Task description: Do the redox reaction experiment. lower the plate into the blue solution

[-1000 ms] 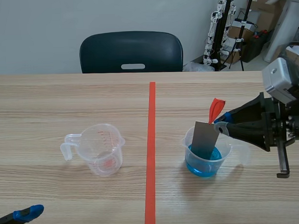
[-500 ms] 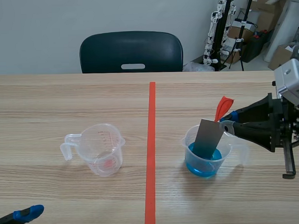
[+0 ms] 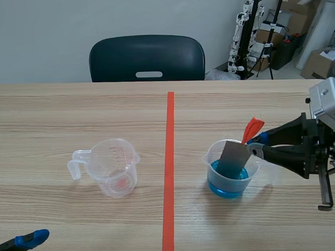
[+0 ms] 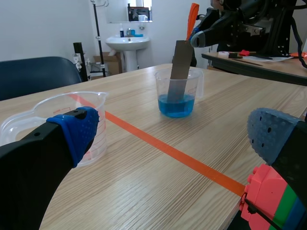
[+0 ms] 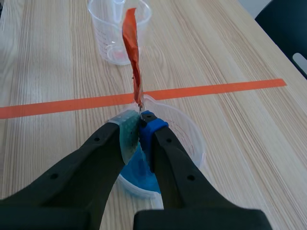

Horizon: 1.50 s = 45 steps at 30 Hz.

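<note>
A grey metal plate (image 3: 235, 155) with an orange-red tape tab (image 3: 253, 127) leans in a clear beaker (image 3: 212, 157) right of the tape line. Its lower end is in the blue solution (image 3: 227, 181). My right gripper (image 3: 257, 145) is shut on the plate's top at the tab, just above the beaker's rim. In the right wrist view the tab (image 5: 132, 52) rises from between the pads (image 5: 127, 132) over the beaker (image 5: 189, 132), and the fingers hide the plate. My left gripper (image 3: 29, 239) rests open low at the near left edge, far from the beaker (image 4: 177, 93).
An empty clear measuring cup (image 3: 111, 167) stands left of the orange-red tape line (image 3: 169, 175). A dark chair (image 3: 147, 58) is pushed in at the far edge. From the left wrist view the measuring cup (image 4: 57, 120) sits just ahead of the left finger.
My right gripper has come down and slightly to the right with the plate. The plate now stands deeper in the beaker, with less grey showing above the rim. The left arm is unmoved.
</note>
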Tool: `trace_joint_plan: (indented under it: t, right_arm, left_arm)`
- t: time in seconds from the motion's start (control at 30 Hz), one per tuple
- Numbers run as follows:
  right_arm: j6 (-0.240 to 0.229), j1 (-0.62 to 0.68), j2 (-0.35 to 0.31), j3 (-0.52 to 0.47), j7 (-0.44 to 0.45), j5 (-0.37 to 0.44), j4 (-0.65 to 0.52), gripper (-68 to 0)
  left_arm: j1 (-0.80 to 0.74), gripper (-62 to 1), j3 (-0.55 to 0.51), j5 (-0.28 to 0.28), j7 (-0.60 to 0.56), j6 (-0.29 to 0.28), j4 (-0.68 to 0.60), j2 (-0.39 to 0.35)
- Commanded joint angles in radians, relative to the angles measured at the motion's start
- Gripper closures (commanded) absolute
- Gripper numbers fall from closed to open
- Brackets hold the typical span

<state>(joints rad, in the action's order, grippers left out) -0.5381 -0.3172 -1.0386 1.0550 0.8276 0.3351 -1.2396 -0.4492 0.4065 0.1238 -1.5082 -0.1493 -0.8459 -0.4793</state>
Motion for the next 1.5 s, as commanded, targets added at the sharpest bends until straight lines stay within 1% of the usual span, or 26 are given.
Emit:
trace_joint_plan:
  t: [0.0,0.27,1.47]
  right_arm:
    - [0.000,-0.012,-0.008,-0.013,0.026,0.008,0.005,-0.8]
    - [0.000,-0.012,-0.009,-0.013,0.041,0.008,0.026,-0.8]
    - [0.000,-0.009,-0.009,-0.013,0.063,0.008,0.026,-0.8]
  left_arm:
    - [-0.002,-62.3,-0.003,-0.003,-0.044,0.001,-0.011,0.005]
    - [-0.002,-62.3,-0.003,-0.003,-0.044,0.001,-0.011,0.005]
    - [-0.002,-62.3,-0.003,-0.003,-0.044,0.001,-0.011,0.005]
